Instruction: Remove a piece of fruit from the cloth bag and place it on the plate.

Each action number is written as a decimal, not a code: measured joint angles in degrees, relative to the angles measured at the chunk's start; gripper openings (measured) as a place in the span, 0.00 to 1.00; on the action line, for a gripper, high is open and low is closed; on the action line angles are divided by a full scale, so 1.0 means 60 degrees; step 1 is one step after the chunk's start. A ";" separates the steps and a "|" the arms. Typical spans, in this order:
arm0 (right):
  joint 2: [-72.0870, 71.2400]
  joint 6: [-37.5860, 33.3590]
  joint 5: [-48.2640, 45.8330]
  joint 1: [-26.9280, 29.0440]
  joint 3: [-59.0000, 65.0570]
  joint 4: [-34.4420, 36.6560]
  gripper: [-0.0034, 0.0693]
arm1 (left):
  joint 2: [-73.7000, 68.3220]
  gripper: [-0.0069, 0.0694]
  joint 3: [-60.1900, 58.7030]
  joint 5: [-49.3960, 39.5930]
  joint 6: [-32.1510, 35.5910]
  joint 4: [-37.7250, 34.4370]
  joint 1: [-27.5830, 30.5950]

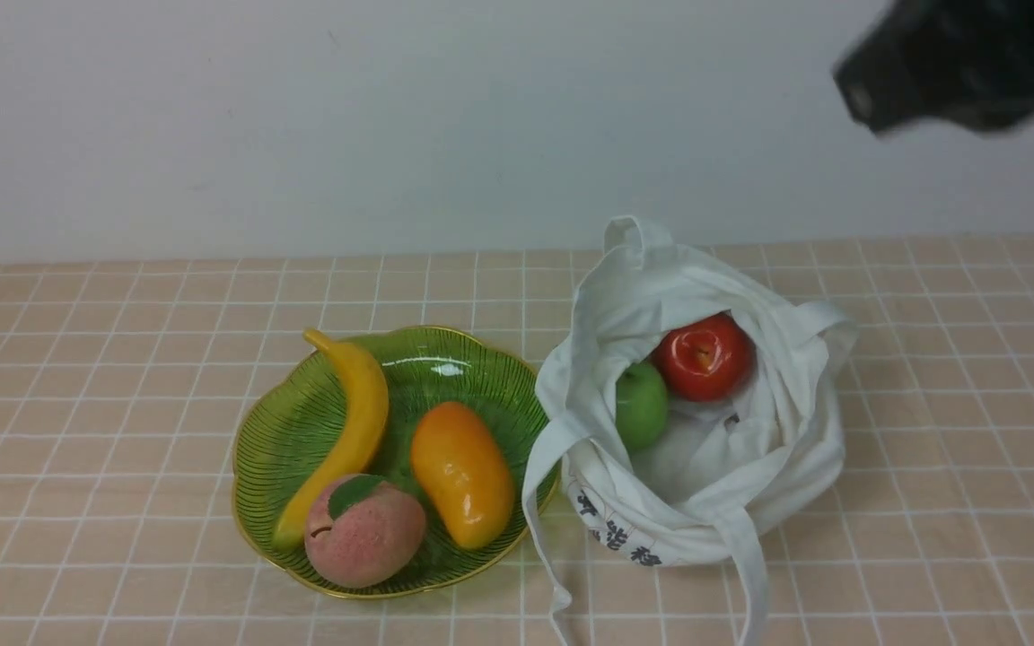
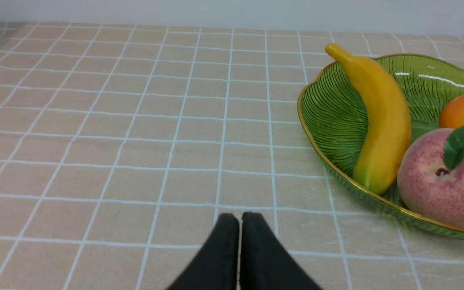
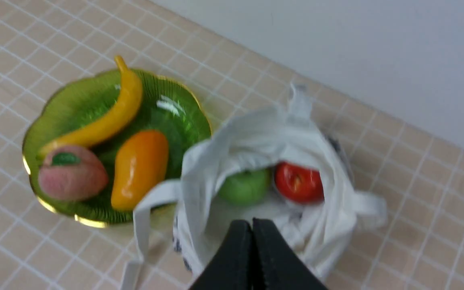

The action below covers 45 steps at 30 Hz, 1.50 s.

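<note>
The peach (image 1: 363, 531) with its green leaf lies at the front of the green plate (image 1: 481, 363); it also shows in the left wrist view (image 2: 441, 181) and the right wrist view (image 3: 72, 174). The white cloth bag (image 1: 705, 449) stands open to the right of the plate, touching its rim. My right gripper (image 3: 252, 222) is shut and empty, high above the bag; in the front view it is a dark blur (image 1: 957, 63) at the top right. My left gripper (image 2: 239, 216) is shut and empty, low over the table left of the plate (image 2: 336, 117).
A banana (image 1: 346, 431) and an orange mango (image 1: 463, 471) lie on the plate with the peach. A red apple (image 1: 704, 356) and a green apple (image 1: 641, 404) sit inside the bag. The bag's strap handles (image 1: 750, 574) trail toward the table's front edge.
</note>
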<state>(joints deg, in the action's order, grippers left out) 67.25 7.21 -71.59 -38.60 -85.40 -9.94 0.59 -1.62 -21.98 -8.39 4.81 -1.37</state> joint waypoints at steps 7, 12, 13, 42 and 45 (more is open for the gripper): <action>-0.4820 0.0980 0.4288 0.0000 0.6136 -0.0253 0.03 | 0.0000 0.08 0.0000 0.0000 0.0000 0.0000 0.0000; -0.6818 0.1051 0.7192 0.0000 0.9059 -0.0253 0.03 | 0.0000 0.08 0.0000 0.0000 0.0000 0.0000 0.0000; -0.7189 0.1063 0.7868 0.0000 0.9715 -0.0253 0.03 | 0.0000 0.08 0.0000 0.0000 0.0000 0.0000 0.0000; -0.7512 0.0997 0.9175 0.0000 1.0922 -0.0112 0.03 | 0.0000 0.08 0.0000 0.0000 0.0000 0.0000 0.0000; -0.7738 0.0326 0.9218 0.0138 1.1116 0.0489 0.03 | 0.0000 0.08 0.0000 0.0000 0.0000 0.0000 0.0000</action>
<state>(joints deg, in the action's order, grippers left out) 20.82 9.16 -16.28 -37.78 -18.71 -7.01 0.59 -1.62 -21.98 -8.39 4.81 -1.37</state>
